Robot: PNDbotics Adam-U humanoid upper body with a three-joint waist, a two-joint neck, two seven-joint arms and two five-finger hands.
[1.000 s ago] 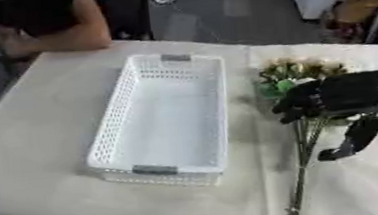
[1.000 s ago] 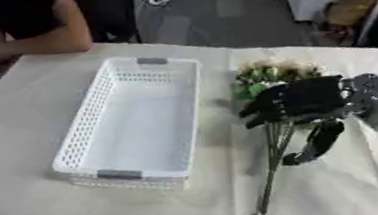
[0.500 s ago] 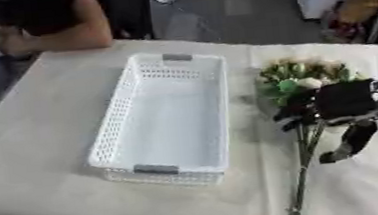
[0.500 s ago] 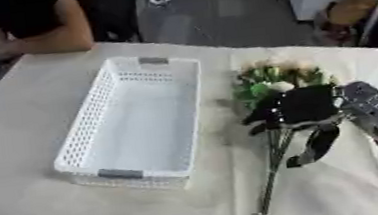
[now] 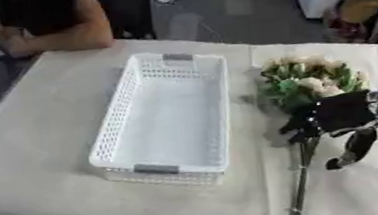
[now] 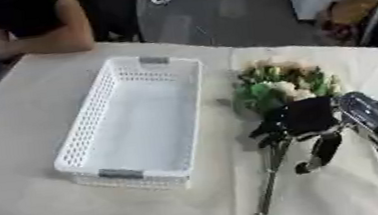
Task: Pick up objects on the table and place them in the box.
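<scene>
A bouquet of pale flowers with green leaves [image 5: 308, 79] lies on the cloth-covered table to the right of the white plastic basket [image 5: 169, 119]. Its long stem [image 6: 268, 191] runs toward the near edge. My right hand [image 5: 344, 112] comes in from the right and lies on the bouquet just below the blooms. Its fingers [image 5: 298, 127] are open, reaching over the stems, and the thumb [image 5: 355, 146] sticks out toward the near side, off the stem. The basket holds nothing. My left hand shows in no view.
A person sits at the far left edge of the table with an arm [image 5: 62, 40] resting on it. The table's cream cloth [image 5: 36, 125] stretches left of the basket. Clutter stands on the floor beyond the far right corner [image 5: 353, 1].
My right hand has sunk lower onto the bouquet. The bouquet and basket stay where they were.
</scene>
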